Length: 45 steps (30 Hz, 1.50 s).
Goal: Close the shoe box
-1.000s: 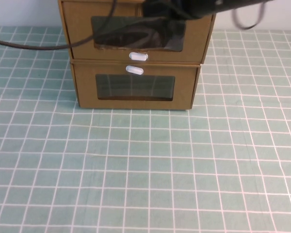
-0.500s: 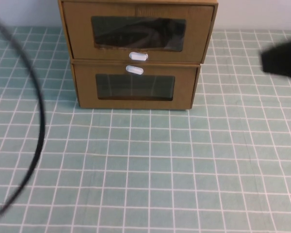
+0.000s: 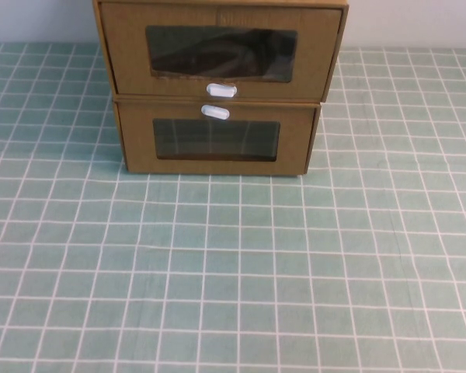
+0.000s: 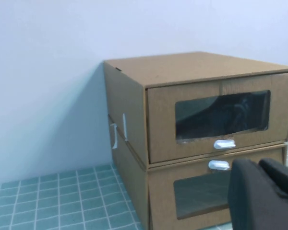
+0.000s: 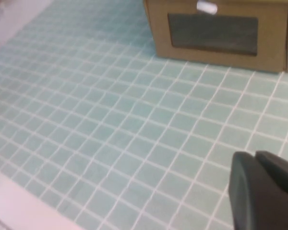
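Note:
The shoe box [image 3: 221, 54] is the upper of two stacked brown cardboard boxes at the table's far middle. Its white pull tab [image 3: 221, 90] sits below its clear window. Its drawer front looks flush with the box shell, as the left wrist view [image 4: 206, 115] also shows. Neither gripper shows in the high view. My left gripper [image 4: 259, 165] is shut and empty, off to the box's left front, apart from it. My right gripper [image 5: 256, 155] is shut and empty over the tiled mat, well in front of the boxes.
The lower cardboard box [image 3: 217, 140] has its white tab above its window and carries the shoe box; it also shows in the right wrist view [image 5: 221, 33]. A green tiled mat [image 3: 233, 264] covers the table. A pale wall stands behind the boxes.
The dark arm that was over the shoe box's front one second ago has pulled away to the right and left the high view. The cable on the left has gone too.

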Each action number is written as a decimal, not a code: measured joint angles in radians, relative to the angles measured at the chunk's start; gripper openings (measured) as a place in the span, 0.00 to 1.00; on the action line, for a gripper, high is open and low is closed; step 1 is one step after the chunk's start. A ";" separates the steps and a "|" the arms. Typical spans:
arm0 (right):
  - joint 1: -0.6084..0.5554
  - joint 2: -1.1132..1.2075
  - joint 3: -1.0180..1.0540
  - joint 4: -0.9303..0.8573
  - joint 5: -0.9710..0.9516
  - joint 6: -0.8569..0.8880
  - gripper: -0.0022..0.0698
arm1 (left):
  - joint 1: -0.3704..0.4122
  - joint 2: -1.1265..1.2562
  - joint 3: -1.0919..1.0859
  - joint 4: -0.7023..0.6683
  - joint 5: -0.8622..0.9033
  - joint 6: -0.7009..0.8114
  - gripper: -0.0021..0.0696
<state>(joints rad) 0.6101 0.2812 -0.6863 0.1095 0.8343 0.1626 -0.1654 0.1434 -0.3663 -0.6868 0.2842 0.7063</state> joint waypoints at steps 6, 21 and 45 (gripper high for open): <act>0.000 -0.117 0.271 0.002 -0.351 0.000 0.01 | 0.000 -0.152 0.208 -0.001 -0.055 -0.004 0.02; 0.000 -0.115 0.673 0.002 -0.976 0.000 0.01 | 0.000 -0.155 0.392 -0.002 -0.117 -0.006 0.02; -0.343 -0.133 0.693 -0.004 -0.857 -0.095 0.01 | 0.000 -0.155 0.392 -0.002 -0.101 -0.006 0.02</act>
<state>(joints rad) 0.2667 0.1484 0.0068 0.1054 -0.0227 0.0678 -0.1654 -0.0113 0.0255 -0.6892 0.1830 0.7005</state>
